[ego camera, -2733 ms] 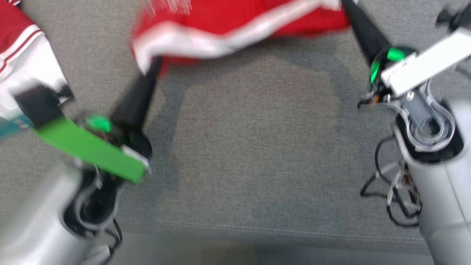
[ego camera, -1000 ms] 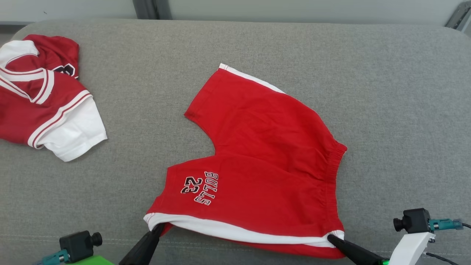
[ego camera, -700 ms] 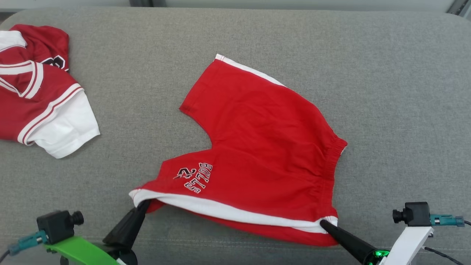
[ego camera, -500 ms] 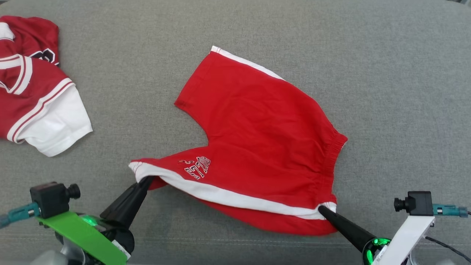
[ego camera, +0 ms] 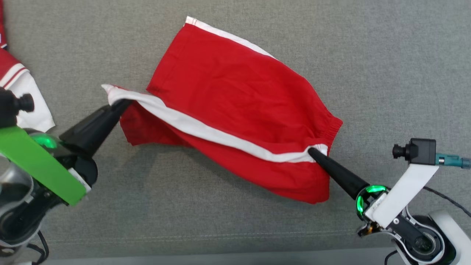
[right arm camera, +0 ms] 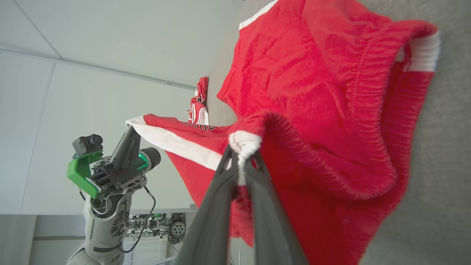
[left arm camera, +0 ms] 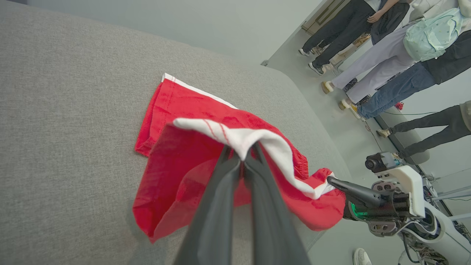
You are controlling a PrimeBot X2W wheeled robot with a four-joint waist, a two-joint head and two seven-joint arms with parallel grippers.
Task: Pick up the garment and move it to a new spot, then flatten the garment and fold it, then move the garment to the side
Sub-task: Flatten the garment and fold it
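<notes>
The garment (ego camera: 235,95) is a pair of red shorts with a white side stripe, lying on the grey cushion. Its near edge is lifted and folded back over the rest. My left gripper (ego camera: 123,103) is shut on the white hem corner at the left, seen pinched in the left wrist view (left arm camera: 243,156). At the right, my right gripper (ego camera: 312,151) is shut on the waistband corner (right arm camera: 241,145). The stripe hangs slack between the two grippers. The far leg of the garment (left arm camera: 173,99) still rests flat on the cushion.
A second red and white garment (ego camera: 16,92) lies at the cushion's left edge. The grey cushion (ego camera: 220,221) has a seam near its front edge. Several people (left arm camera: 386,48) stand on the floor beyond the cushion's far end.
Both grippers have lifted the near edge of the garment and carried it away from me, over the rest; the printed lettering has turned under. The head camera has also tilted down.
</notes>
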